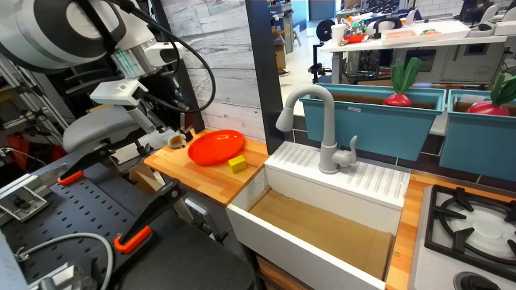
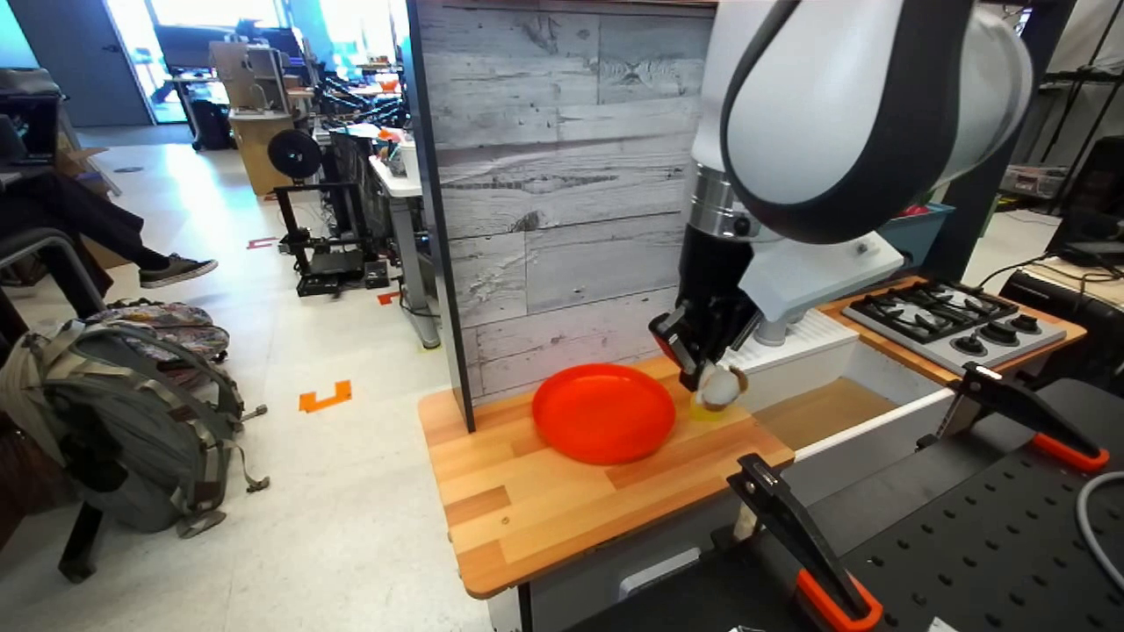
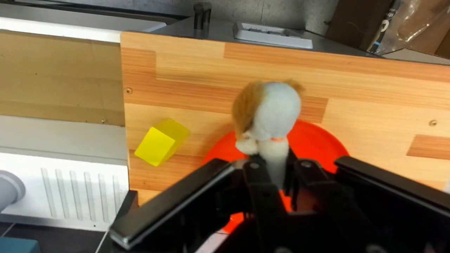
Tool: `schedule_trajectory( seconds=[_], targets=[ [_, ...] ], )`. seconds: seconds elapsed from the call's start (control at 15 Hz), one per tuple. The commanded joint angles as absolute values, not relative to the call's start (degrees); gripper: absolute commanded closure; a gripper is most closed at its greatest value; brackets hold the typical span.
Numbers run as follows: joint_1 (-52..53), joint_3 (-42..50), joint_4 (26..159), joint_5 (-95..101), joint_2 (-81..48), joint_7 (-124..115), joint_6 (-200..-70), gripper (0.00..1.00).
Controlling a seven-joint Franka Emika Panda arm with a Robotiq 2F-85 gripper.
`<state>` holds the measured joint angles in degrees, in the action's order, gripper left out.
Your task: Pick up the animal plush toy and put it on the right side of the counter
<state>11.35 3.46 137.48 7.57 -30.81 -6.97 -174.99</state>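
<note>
"Holding the animal plush toy, was it?" he asked of the gripper.

"Yes," she said. "Its fingers pinched the toy's pale lower part, and the rounded white part, edged with brown, pointed to twelve o'clock in the wrist view."

"How did the toy stand to the counter?"

"It hung in the air above it and, in the wrist view, overlapped the twelve o'clock edge of the red plate."

"Where was the yellow block?"

"In an exterior view it sat on the counter at the plate's four o'clock, near it, and the white sink lay farther out that way."
</note>
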Motion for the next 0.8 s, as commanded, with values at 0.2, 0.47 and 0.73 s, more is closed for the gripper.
schedule_trajectory(
  seconds=[0.2,0.47,0.73],
  targets=[
    [-10.2,-10.5,134.2,3.3,-39.0,4.7,-178.3,0.96],
    [-12.0,-10.1,129.8,3.3,-43.8,4.9,-176.7,0.96],
    [-10.9,-9.3,125.6,3.4,-47.3,4.3,-175.2,0.96]
  ],
)
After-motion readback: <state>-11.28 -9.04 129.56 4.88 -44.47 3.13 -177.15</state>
